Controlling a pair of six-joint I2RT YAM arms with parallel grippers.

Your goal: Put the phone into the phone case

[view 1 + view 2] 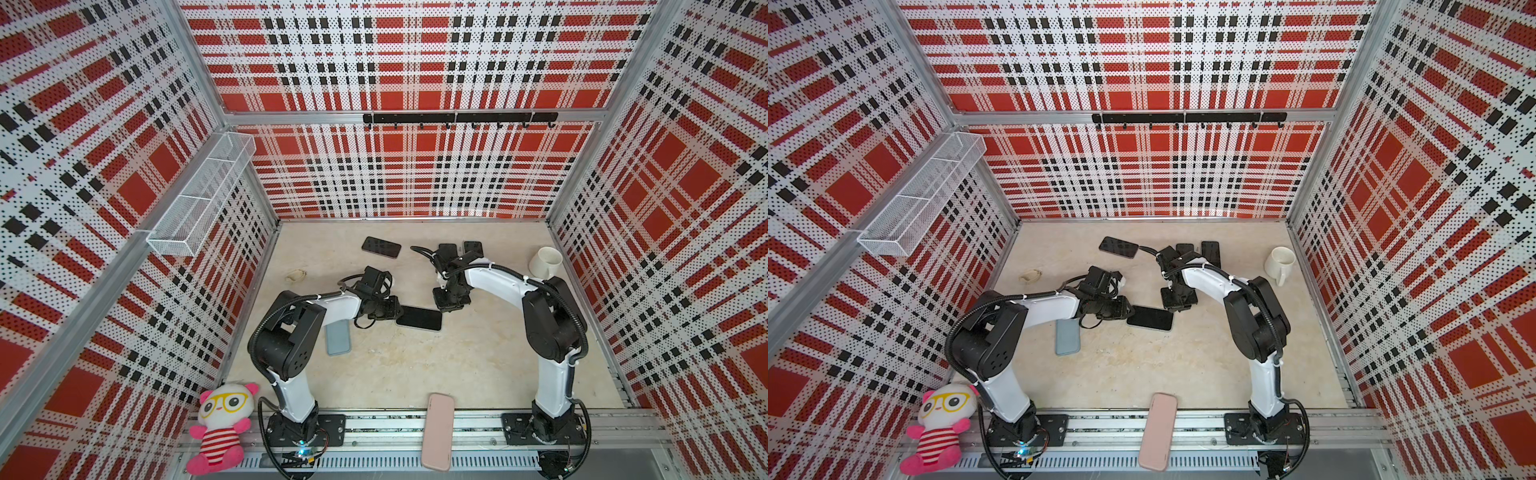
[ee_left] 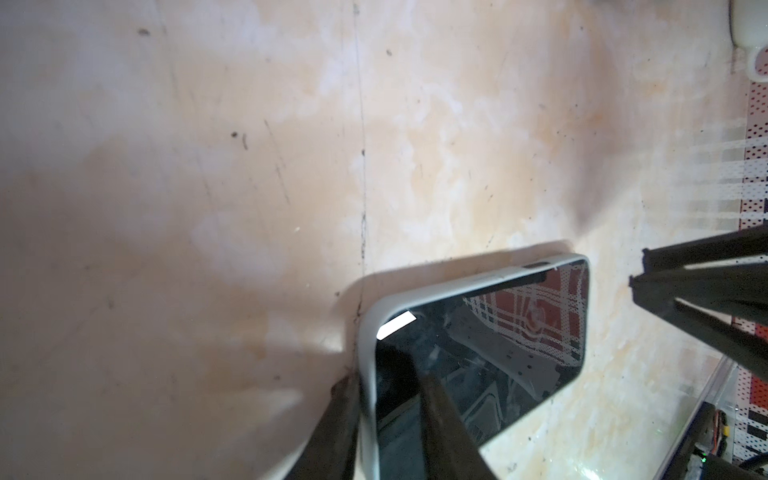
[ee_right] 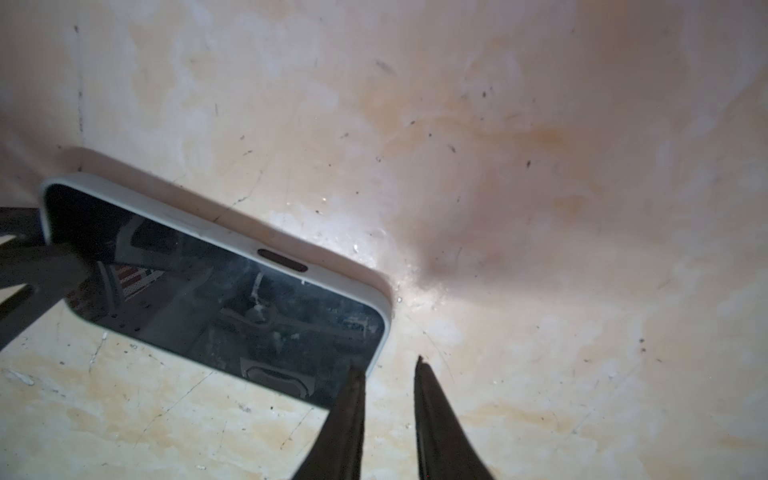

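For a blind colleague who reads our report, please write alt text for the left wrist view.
A dark phone sits in a pale case lying flat on a stained beige table. The left fingers straddle the case's rim near one corner, while the right fingers are close to its opposite end.

Red, black and white plaid perforated walls (image 1: 415,62) are enclosing a beige, mottled tabletop (image 1: 415,365), with aluminium framing (image 1: 291,118) running along their edges. A black hook rail (image 1: 457,118) is hanging at upper centre, and a white mesh basket (image 1: 199,199) is sitting on the left wall.
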